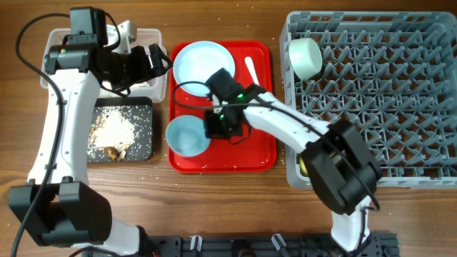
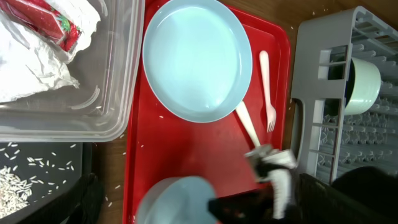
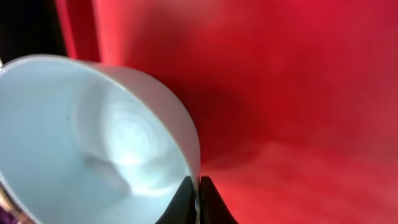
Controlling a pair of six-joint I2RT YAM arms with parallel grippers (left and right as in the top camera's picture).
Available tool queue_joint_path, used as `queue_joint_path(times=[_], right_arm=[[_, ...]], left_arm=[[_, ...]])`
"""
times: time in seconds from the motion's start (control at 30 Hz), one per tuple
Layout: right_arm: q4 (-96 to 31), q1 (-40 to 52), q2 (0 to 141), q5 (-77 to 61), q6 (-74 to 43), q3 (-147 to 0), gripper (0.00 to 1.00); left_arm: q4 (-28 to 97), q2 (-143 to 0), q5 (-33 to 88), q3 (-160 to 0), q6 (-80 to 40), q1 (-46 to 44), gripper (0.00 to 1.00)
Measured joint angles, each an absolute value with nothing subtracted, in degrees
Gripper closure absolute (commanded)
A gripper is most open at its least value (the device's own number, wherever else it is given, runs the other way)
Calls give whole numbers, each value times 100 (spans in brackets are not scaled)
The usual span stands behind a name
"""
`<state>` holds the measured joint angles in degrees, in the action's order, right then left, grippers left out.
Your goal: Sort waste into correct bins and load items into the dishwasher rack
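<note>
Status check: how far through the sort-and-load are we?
Done: napkin and snack wrapper lie in the clear tub, rice crumbs in the black tray, first bowl in the dishwasher rack.
In hand: right gripper pinches the rim of the second bowl.
Left: that bowl, the plate, fork and spoon, all on the red tray.

1. Our left arm (image 1: pixel 61 121) and right arm (image 1: pixel 285 127) have white links, black joints.
2. Black cables (image 1: pixel 20 41) loop off both (green light (image 1: pixel 242 96) on the right).
3. Left gripper (image 1: pixel 163 61), right gripper (image 3: pixel 199 202): we see black.
</note>
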<state>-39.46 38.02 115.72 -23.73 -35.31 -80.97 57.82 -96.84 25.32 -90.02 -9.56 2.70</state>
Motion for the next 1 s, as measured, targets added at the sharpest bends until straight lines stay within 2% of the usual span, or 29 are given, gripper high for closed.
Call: queue_joint_path(times=[0.13, 0.23, 0.4, 0.53, 0.67, 0.8, 1.0], right_arm=[[-4661, 2971, 10287, -1448, -3422, -8086, 96], [-5680, 2349, 8405, 858, -3540, -8114, 96], [-6956, 2379, 7037, 3953, -3983, -8130, 96], [-7155, 2379, 7391, 5502, -3868, -8130, 96], [-7091, 2379, 8593, 6475, -2921, -8125, 96], [-6888, 2379, 9819, 6779, -1841, -8106, 96], [-6720, 2447, 10232, 6842, -1367, -8101, 96]], left_arm=[[5782, -9684, 2532, -9002, -956, 270, 0], [5780, -9686, 2532, -9002, -956, 270, 0], [5782, -9684, 2532, -9002, -956, 270, 0], [5780, -9686, 2530, -9002, -956, 270, 0], [5782, -9684, 2532, -9002, -956, 270, 0], [5782, -9684, 2532, -9002, -956, 270, 0], [5782, -9684, 2530, -9002, -956, 270, 0]])
